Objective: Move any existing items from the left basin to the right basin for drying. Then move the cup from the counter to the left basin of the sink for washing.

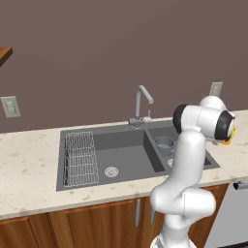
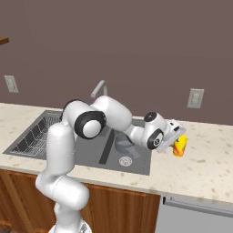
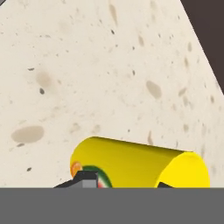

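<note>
The grey saucepan (image 1: 164, 144) sat in the right basin (image 1: 160, 134); the wire rack (image 1: 80, 158) lay along the left basin's (image 1: 123, 160) left edge.

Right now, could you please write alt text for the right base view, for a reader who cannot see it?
A white robot arm reaches right over a dark double sink, its gripper at a yellow cup standing on the beige counter. A grey saucepan sits in the right basin; a wire rack lies in the left basin.
</note>
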Motion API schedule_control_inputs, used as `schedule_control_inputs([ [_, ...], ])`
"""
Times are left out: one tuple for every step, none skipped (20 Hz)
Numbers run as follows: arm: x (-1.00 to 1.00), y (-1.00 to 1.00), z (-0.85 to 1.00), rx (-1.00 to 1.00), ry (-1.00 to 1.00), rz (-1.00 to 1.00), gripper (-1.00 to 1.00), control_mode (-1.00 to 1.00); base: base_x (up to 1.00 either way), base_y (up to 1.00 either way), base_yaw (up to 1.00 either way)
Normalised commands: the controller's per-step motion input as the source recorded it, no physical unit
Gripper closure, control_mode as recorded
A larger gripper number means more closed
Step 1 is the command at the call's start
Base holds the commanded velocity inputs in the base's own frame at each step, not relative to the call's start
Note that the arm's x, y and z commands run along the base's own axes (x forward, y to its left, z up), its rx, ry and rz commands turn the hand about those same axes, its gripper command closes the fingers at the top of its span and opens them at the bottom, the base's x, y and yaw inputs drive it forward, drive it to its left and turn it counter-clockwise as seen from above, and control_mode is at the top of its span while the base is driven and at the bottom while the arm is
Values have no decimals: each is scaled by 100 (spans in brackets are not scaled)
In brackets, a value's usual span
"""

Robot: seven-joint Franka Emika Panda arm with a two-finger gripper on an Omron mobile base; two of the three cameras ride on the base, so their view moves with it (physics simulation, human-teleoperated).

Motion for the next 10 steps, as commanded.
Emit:
schedule_control_inputs([
  [-8, 0, 0, 5, 0, 0, 100, -100, 0, 0, 0],
  [-27, 0, 0, 6, -1, 0, 100, -100, 0, 0, 0],
  [-41, 0, 9, 6, -5, 0, 100, -100, 0, 0, 0],
  [-57, 0, 27, 5, -9, 0, 100, -100, 0, 0, 0],
  [-70, 1, 42, 7, -12, 0, 100, -100, 0, 0, 0],
  [-73, 6, 54, 9, -12, 0, 100, -100, 0, 0, 0],
  [-73, 16, 65, 9, -12, 0, 100, -100, 0, 0, 0],
  [-76, 18, 69, 11, -11, 0, 100, -100, 0, 0, 0],
  [-86, 15, 68, 13, -11, 3, 100, -100, 0, 0, 0],
  [-94, 16, 70, 14, -12, 4, 100, -100, 0, 0, 0],
])
